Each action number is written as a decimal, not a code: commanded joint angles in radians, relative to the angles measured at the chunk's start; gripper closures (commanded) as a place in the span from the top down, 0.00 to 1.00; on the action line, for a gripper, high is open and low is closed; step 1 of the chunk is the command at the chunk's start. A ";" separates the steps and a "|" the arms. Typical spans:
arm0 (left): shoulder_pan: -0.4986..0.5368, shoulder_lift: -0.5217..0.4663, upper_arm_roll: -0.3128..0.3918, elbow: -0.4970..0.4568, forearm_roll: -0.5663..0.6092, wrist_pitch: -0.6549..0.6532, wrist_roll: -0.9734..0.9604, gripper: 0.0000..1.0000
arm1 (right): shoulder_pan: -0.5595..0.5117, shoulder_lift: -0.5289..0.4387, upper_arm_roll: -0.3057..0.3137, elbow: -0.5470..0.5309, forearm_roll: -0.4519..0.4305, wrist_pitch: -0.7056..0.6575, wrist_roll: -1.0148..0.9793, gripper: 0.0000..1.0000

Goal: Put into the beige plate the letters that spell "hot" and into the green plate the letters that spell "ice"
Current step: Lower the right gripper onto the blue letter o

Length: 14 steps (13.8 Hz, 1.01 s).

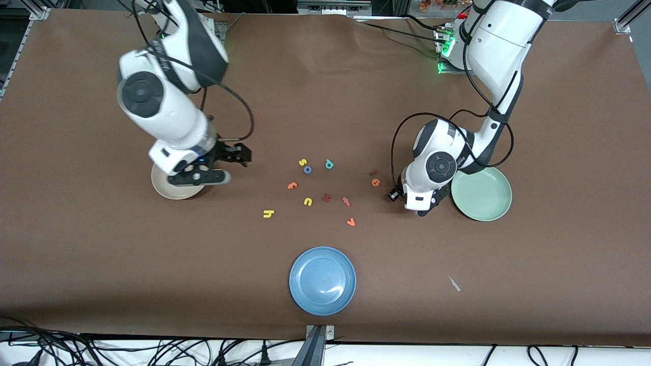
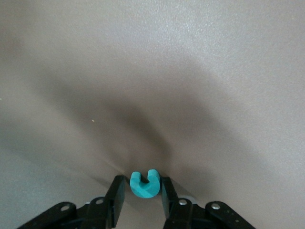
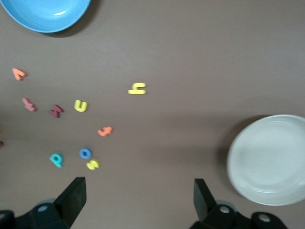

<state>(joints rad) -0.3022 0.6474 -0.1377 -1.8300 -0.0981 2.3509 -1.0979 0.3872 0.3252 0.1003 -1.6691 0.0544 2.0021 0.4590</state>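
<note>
The brown table [image 1: 101,254] is lying mostly bare around its edges, with wide open cloth between the blue plate [image 1: 322,280], sitting nearest the front camera, and the scatter of foam letters in the middle. The green plate [image 1: 482,193] is resting toward the left arm's end, the beige plate [image 1: 175,185] toward the right arm's end, both well apart from the letters.

The left gripper [image 2: 144,200] is sitting down at the table just beside the green plate, and its fingers [image 2: 116,193] are pressing in on the teal c [image 2: 144,184], which is lying between them on the cloth; I'd call that grasping the c. The right gripper [image 3: 138,200] is hovering over the near edge of the beige plate with its fingers spread wide and nothing between them; that arm is moving.

Among the loose letters, the yellow h [image 1: 268,214] is lying nearest the front camera on the beige plate's side, alone in open cloth. The blue o [image 1: 307,170] is touching or nearly touching the yellow s [image 1: 303,162], with the teal p [image 1: 329,163] beside them. The orange t [image 1: 292,185], yellow u [image 1: 307,202], a dark red letter [image 1: 326,197], the pink letter [image 1: 346,201] and the orange v [image 1: 351,221] are sitting in a loose cluster. The orange e [image 1: 376,182] is lying closer to the left gripper, with a small dark red piece [image 1: 373,173] just beside it.
</note>
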 commanded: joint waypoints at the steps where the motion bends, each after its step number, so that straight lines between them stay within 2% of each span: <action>1: -0.012 0.014 0.012 -0.002 -0.028 0.004 -0.005 0.37 | 0.073 0.078 0.002 0.006 -0.007 0.113 0.146 1.00; 5: -0.006 0.025 0.012 0.003 -0.020 0.021 -0.004 0.37 | 0.137 0.167 0.018 0.006 -0.060 0.222 0.196 1.00; 9: -0.002 0.025 0.012 0.005 -0.018 0.022 -0.002 0.37 | 0.214 0.259 0.033 0.006 -0.223 0.325 0.418 1.00; 14: 0.012 0.023 0.015 0.011 -0.032 0.024 -0.008 0.39 | 0.237 0.343 0.068 0.012 -0.379 0.380 0.536 1.00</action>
<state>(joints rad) -0.2989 0.6489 -0.1372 -1.8298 -0.1000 2.3554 -1.1093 0.6304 0.6350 0.1478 -1.6723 -0.2575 2.3519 0.9338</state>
